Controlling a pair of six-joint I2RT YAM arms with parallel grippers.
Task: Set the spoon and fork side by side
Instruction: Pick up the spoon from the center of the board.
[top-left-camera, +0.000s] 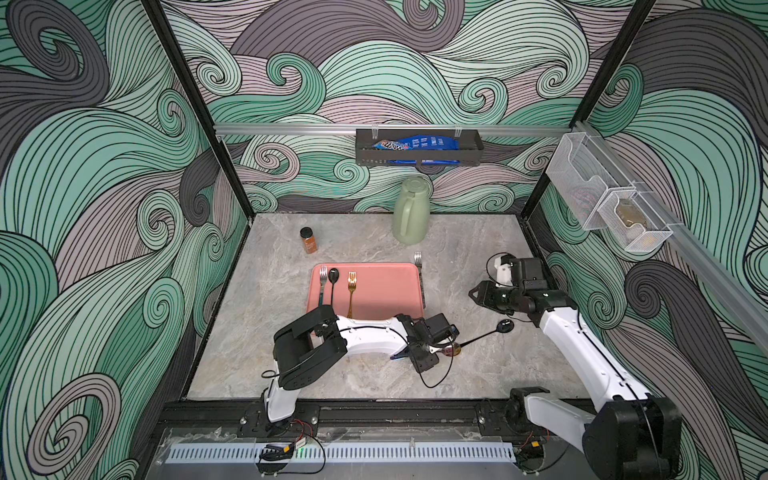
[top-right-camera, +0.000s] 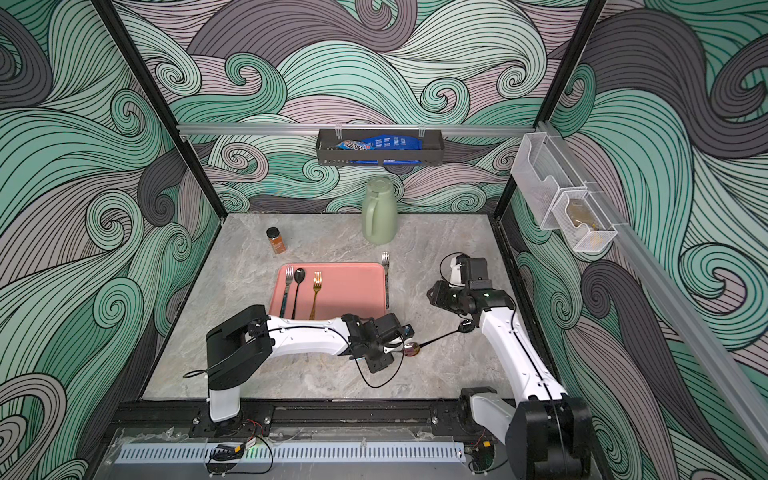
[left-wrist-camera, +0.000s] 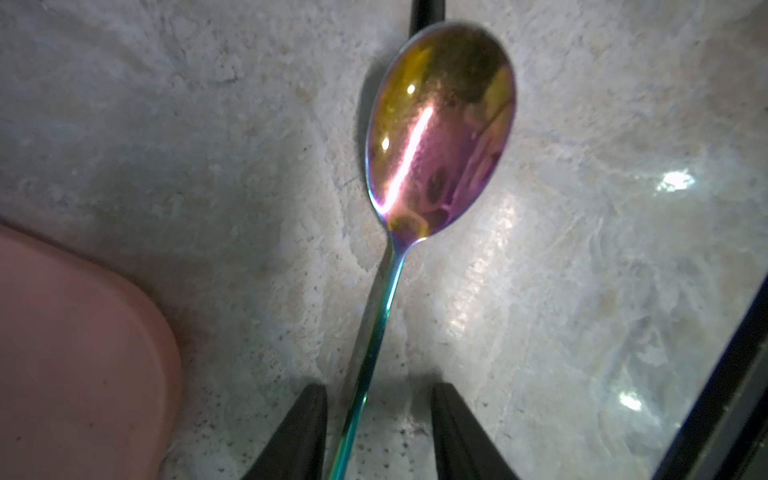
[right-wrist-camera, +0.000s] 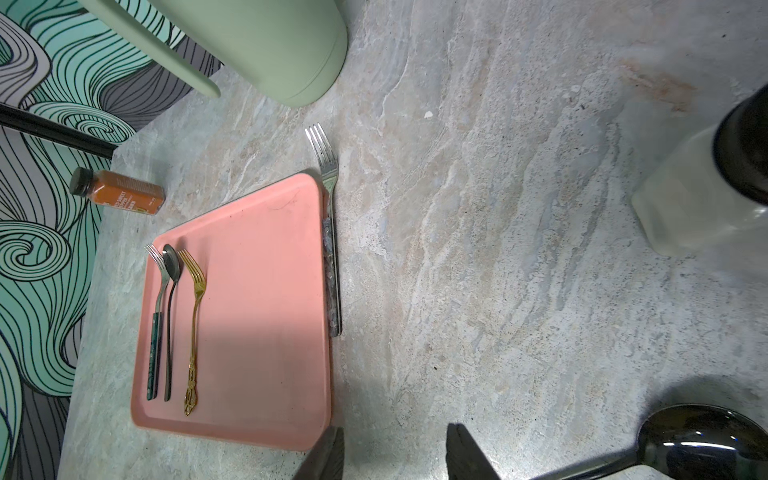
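Observation:
An iridescent spoon (left-wrist-camera: 440, 137) lies on the stone table just off the front right corner of the pink tray (top-left-camera: 382, 286), bowl up. My left gripper (left-wrist-camera: 378, 390) is open and straddles its thin handle, which runs closer to one finger. A black spoon (top-left-camera: 505, 326) lies just beyond it, handle toward the iridescent bowl. On the tray's left side lie a green-handled fork (top-left-camera: 322, 282), a second black spoon (top-left-camera: 333, 276) and a gold fork (top-left-camera: 351, 291), parallel. My right gripper (right-wrist-camera: 395, 428) hangs open and empty right of the tray.
A silver fork (right-wrist-camera: 328, 199) lies on the table against the tray's right rim. A green jug (top-left-camera: 411, 212) and a spice bottle (top-left-camera: 308, 240) stand at the back. A black basket (top-left-camera: 419, 147) hangs on the back wall and wire baskets (top-left-camera: 606, 208) on the right wall.

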